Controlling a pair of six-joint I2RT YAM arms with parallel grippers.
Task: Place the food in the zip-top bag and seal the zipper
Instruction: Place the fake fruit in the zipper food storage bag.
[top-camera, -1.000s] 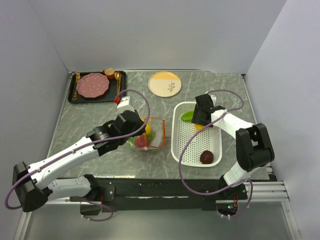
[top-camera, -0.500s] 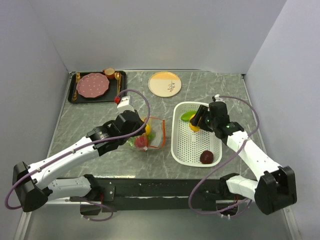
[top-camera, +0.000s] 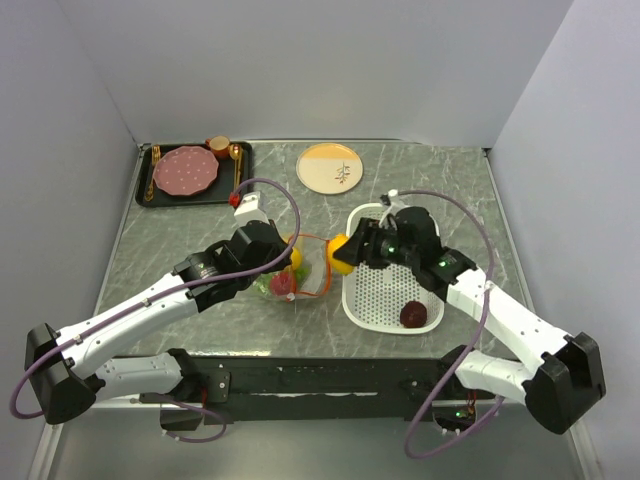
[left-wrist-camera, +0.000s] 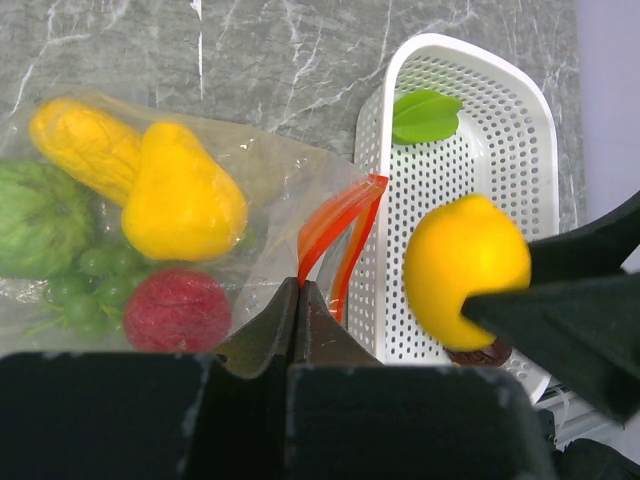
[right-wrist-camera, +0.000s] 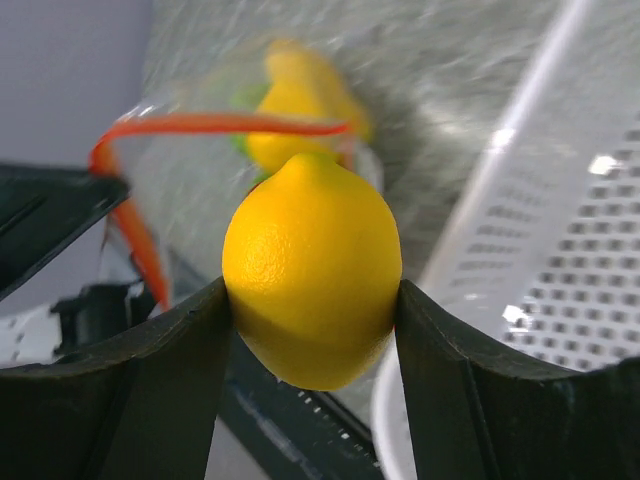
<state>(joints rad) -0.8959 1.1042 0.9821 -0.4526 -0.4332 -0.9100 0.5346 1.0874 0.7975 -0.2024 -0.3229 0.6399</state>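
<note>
The clear zip-top bag (top-camera: 300, 272) lies left of the white basket, and its orange-red zipper (left-wrist-camera: 335, 225) stands open. My left gripper (left-wrist-camera: 298, 292) is shut on the zipper edge and holds the mouth up; it also shows in the top view (top-camera: 292, 268). Inside the bag are a yellow pear (left-wrist-camera: 185, 200), a yellow corn piece (left-wrist-camera: 85, 145), a green leafy piece (left-wrist-camera: 35, 215), green grapes (left-wrist-camera: 95, 275) and a red ball (left-wrist-camera: 175, 305). My right gripper (right-wrist-camera: 312, 300) is shut on a yellow lemon (top-camera: 341, 253) just right of the bag's mouth.
The white perforated basket (top-camera: 385, 295) holds a dark maroon ball (top-camera: 414, 314) and a green leaf (left-wrist-camera: 425, 115). A black tray (top-camera: 145, 195) with a pink plate (top-camera: 185, 170) sits at the back left. An orange-and-white plate (top-camera: 330, 167) is at the back middle.
My right gripper has lifted the lemon out of the basket's far end and carried it left to the bag's mouth. The left gripper and bag have stayed put.
</note>
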